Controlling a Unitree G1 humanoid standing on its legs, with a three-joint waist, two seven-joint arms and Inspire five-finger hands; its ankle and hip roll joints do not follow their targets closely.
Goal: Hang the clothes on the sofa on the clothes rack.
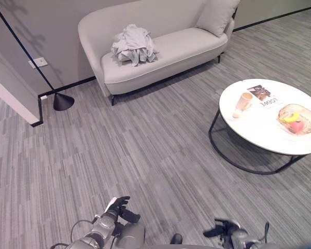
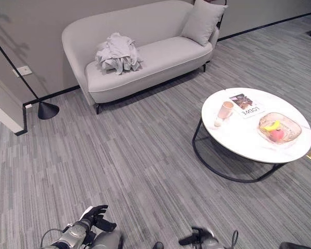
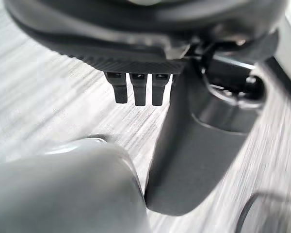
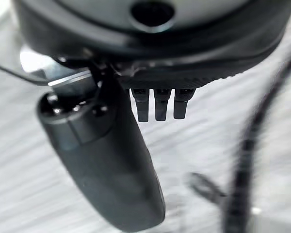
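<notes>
I am looking down at a crumpled heap of pale grey clothes (image 1: 134, 45) that is lying on the seat of a light grey upholstered sofa (image 1: 197, 44), toward its left end, against the backrest. A matching grey cushion (image 1: 216, 15) is leaning at the sofa's right end. A black floor lamp (image 1: 62, 101) with a cone-shaped base is standing on the grey striped carpet (image 1: 145, 150) just left of the sofa, by the wall.

To the right, well apart from the sofa, a round white table on a black wire frame (image 1: 259, 136) is carrying a pale pink cup (image 1: 244, 100), a magazine (image 1: 264, 96) and a shallow translucent bowl of fruit (image 1: 298, 120).

My left hand (image 1: 119, 206) is hanging low over the carpet, holding nothing, its fingers (image 3: 137, 88) pointing straight out with the thumb set apart. My right hand (image 1: 220, 229) is also hanging low and empty; its fingers (image 4: 159, 104) seem straight, though the wrist view is soft.
</notes>
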